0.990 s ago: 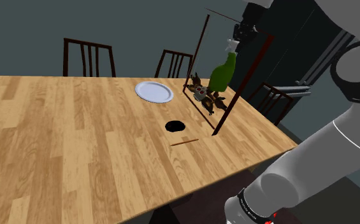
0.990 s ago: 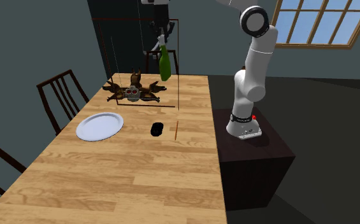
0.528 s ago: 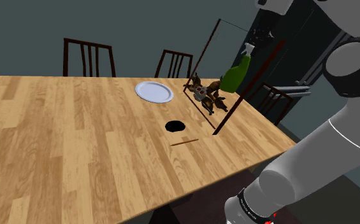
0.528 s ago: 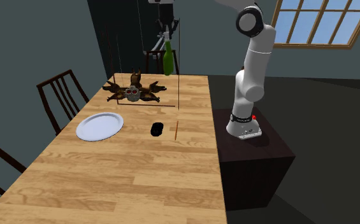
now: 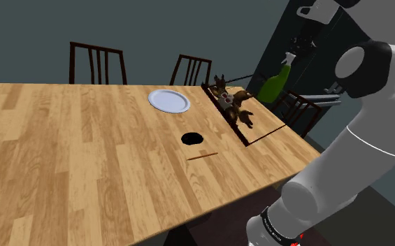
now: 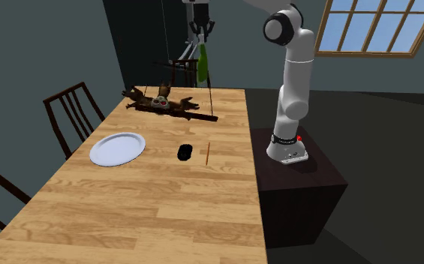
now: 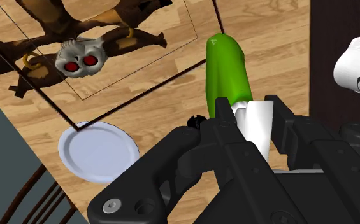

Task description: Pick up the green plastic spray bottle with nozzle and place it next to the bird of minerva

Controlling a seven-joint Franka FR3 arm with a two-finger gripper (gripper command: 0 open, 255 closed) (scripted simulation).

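Holds the green spray bottle (image 7: 226,70) aloft, clasped at its white nozzle head (image 7: 256,127) between the two black fingers (image 7: 226,118) of the gripper (image 7: 253,113). Seen from the shoulder view, hangs tilted beneath the gripper (image 5: 295,53), glossy bottle (image 5: 273,85) smooth and rounded at the base, narrowing toward the neck, clear of the bench (image 5: 84,154).

Below the gripper and just beside the bottle's base: a brown owl figure (image 7: 86,54), wings spread, carved-looking feathers, pale skull-like face with red eyes. Lies on the bench beneath a thin dark rectangular frame (image 7: 134,102) that tilts back, its far edge raised off the boards. In the second exterior view, sits under and a little to one side of the gripper (image 6: 201,34), with the bottle (image 6: 202,64) hanging above the frame's edge (image 6: 202,118) and the owl figure (image 6: 160,103) apart from it.

Farther from the gripper, past the owl figure: a round white plate (image 6: 117,148), flat with a shallow rim. Near it, a small black disc (image 6: 184,152) and a thin brown stick (image 6: 208,152), well apart from the gripper.

Bench of pale wood planks with plain grain; dark slat-backed chairs (image 5: 98,63) along its far side.
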